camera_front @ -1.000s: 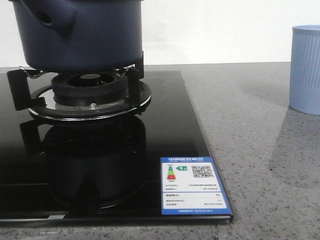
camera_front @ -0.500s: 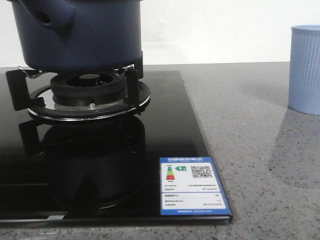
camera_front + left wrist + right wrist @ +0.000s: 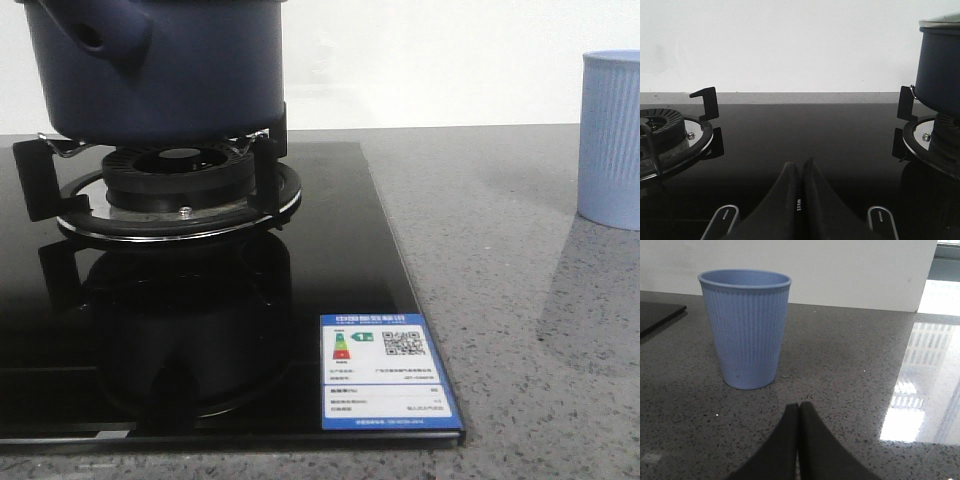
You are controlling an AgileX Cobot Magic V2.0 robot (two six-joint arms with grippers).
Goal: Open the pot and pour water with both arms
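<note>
Both grippers empty, left gripper (image 3: 801, 172) closed, right gripper (image 3: 799, 412) closed

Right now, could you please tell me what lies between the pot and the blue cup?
Nothing stands there. In the front view, the stretch from the pot to the cup holds only the black glass cooktop and then bare grey countertop.

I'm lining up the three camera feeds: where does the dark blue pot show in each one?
Front view: the pot sits top left, on the burner grate.
Left wrist view: only its side shows, at the right edge, on the same grate.
Right wrist view: not in it.
Shared landmark: the black glass cooktop.
</note>
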